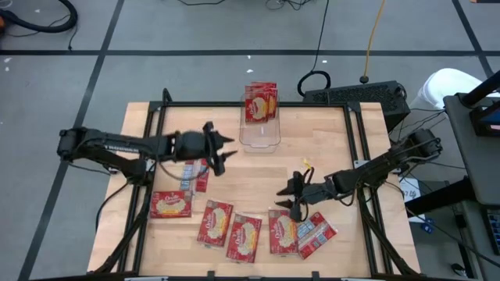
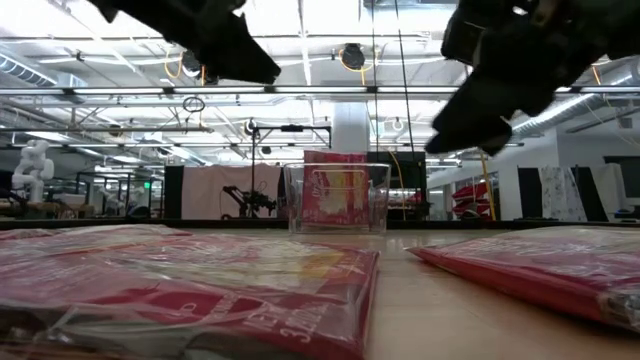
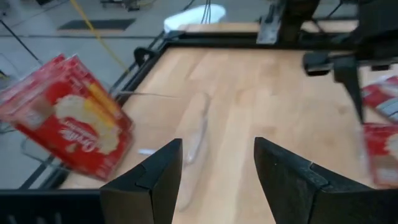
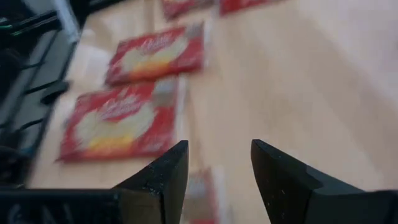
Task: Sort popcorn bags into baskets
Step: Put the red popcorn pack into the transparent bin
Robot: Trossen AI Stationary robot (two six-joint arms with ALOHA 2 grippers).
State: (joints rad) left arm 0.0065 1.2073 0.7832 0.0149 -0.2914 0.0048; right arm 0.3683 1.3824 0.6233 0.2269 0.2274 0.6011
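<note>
With bags in the bin [image 1: 260, 139], both grippers, left [image 1: 221, 150] and right [image 1: 290, 198], hung spread and empty; next, I judged, picking another popcorn bag [image 1: 283, 232]

Flat rectangular popcorn packets [image 1: 226, 224] lie along the wooden table's [image 1: 328, 133] near edge; at least three, apparently, stand in the far clear plastic bin [image 1: 260, 134].

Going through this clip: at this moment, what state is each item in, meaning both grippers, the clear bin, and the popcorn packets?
left gripper: open, empty, above the table near the bin.
right gripper: open, empty, above the front-row packets.
clear bin: upright at the far edge, packets standing in its far end.
packets in the bin: upright, leaning.
packets on the table: lying flat along the front, not yet sorted.
</note>
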